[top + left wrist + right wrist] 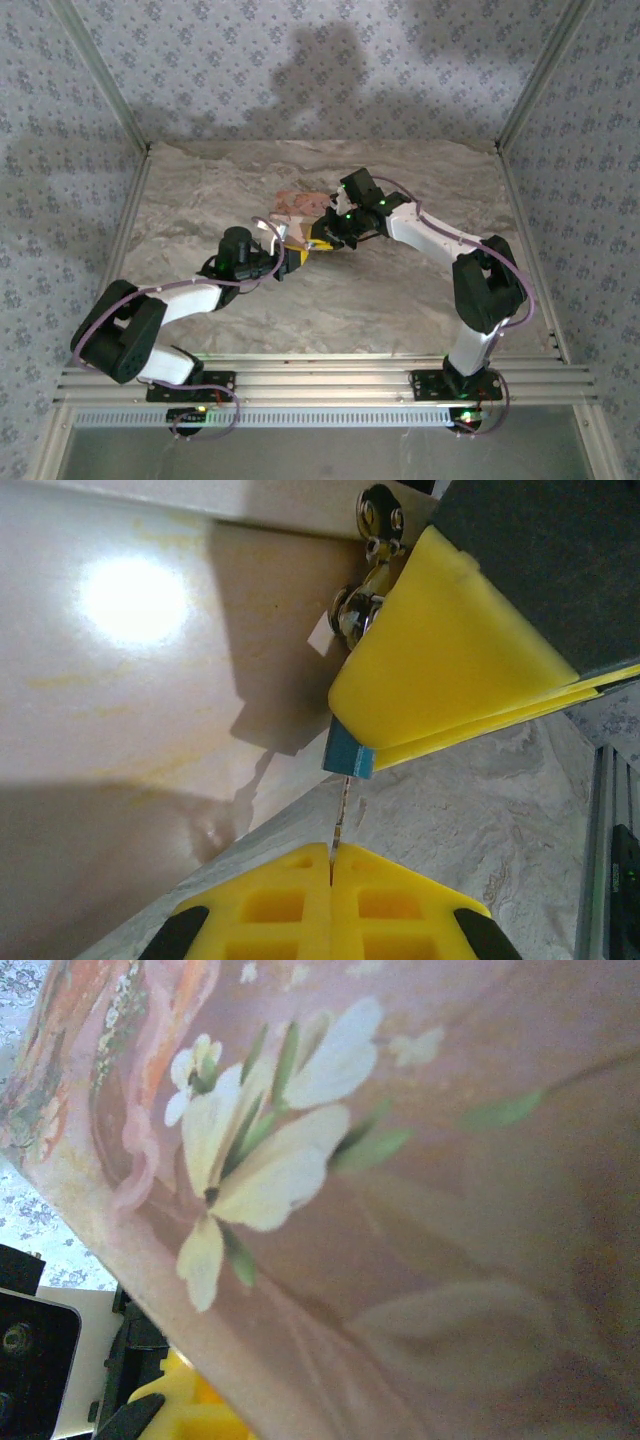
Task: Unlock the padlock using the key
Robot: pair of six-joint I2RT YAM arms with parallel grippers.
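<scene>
Yellow left jaws are pinching shut on the thin key (340,815), holding it straight so its tip is meeting the bottom of the little teal-blue padlock (348,760). Right jaws are squeezing nearly shut on the padlock, holding it steady just beside the pink floral box (400,1210), above the counter (480,820).

The box (298,203) is set on the table (400,310), toward its far side. Just in front of it the two grippers are found tip to tip — the left gripper (296,258) on the left, the right gripper (326,240) on the right and slightly farther back. The padlock (348,756) is pinched between the right gripper's fingers (440,670), close beside the box wall and near its latch (365,575). The key (340,815) is clamped in the left gripper — its shaft is lined up straight to the padlock
</scene>
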